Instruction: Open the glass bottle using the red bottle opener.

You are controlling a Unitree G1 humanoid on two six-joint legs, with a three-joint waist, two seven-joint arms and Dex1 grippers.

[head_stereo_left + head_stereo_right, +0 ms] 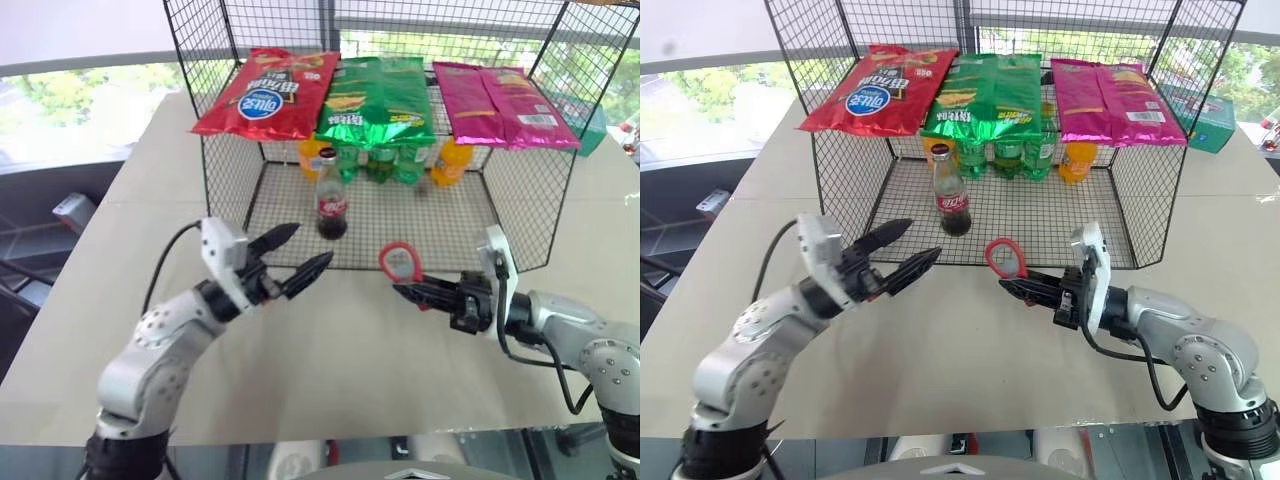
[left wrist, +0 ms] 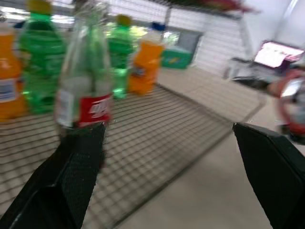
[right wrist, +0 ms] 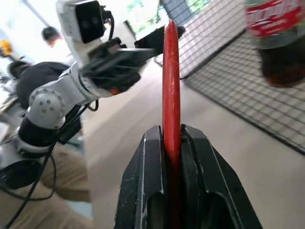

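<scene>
Red opener loop and all, the red bottle opener [image 1: 400,264] is pinched by its handle in the right gripper [image 1: 412,292], held edge-on above the beige worktop [image 1: 330,350] just outside the wire rack [image 1: 520,215]. Left gripper [image 1: 292,255] hovers opposite with its 2 black fingers spread wide, holding nothing. Between and beyond them, the glass bottle [image 1: 331,195] stands upright on the rack's mesh floor, capped, apart from both grippers.

Glass bottle [image 2: 86,81] on wire shelf [image 2: 157,138], just beyond the spread left hand [image 2: 176,157] fingers
</scene>
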